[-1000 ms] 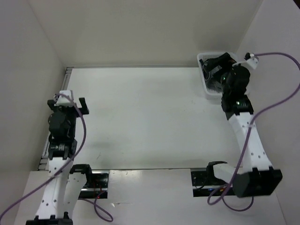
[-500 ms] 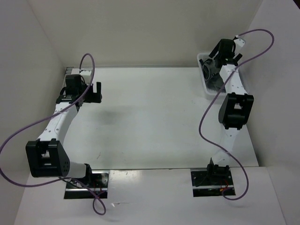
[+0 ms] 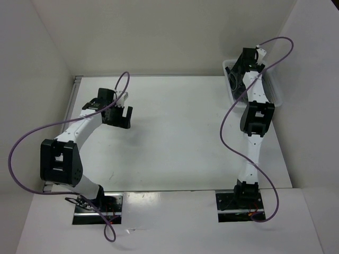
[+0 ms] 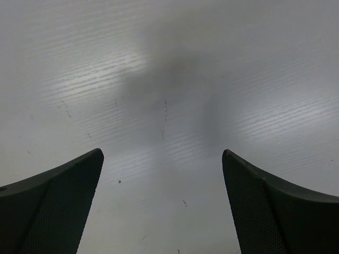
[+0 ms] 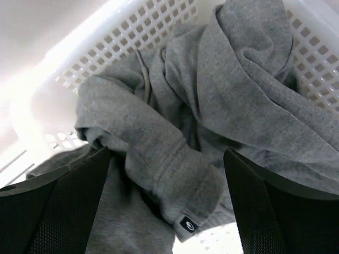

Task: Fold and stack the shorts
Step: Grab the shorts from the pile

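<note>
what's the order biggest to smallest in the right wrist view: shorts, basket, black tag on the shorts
1. shorts, filling most of the view
2. basket, only its mesh wall showing behind them
3. black tag, tiny

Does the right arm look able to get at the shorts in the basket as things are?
Probably yes. The right gripper hangs open directly over the shorts, which lie crumpled and uncovered in the white basket. Nothing sits between it and the fabric.

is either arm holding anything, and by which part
Nothing is held. The left gripper is open over the table; the right gripper hangs open over the shorts in the basket.
</note>
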`<state>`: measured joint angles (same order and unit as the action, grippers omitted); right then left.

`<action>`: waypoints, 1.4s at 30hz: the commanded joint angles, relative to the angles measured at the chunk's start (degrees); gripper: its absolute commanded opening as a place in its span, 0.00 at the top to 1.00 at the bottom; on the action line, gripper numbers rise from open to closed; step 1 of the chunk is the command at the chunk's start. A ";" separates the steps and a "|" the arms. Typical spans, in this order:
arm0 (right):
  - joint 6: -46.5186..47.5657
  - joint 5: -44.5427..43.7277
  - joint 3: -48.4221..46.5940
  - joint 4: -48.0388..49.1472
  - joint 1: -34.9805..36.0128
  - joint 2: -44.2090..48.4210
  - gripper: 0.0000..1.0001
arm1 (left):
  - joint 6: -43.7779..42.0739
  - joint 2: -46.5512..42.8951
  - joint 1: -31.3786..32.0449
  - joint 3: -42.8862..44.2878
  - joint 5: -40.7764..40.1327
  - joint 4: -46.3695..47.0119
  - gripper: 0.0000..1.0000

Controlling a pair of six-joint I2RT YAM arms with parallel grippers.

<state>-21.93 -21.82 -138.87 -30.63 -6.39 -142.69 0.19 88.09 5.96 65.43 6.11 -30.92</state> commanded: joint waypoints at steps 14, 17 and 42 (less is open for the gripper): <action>5.94 2.41 16.52 5.50 -1.52 9.35 0.73 | -0.19 -1.26 2.22 1.54 -1.28 2.26 0.00; 6.46 1.88 17.66 6.81 -2.13 12.17 0.94 | -0.19 -2.84 2.22 0.41 -1.28 1.74 0.00; 27.38 2.92 19.34 28.52 25.36 54.01 1.00 | -0.19 -28.76 2.22 -12.95 -2.85 13.78 0.00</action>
<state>2.07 -20.43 -116.11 -9.13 15.44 -89.43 0.21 61.78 7.99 53.76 3.84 -20.99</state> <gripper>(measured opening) 0.047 0.995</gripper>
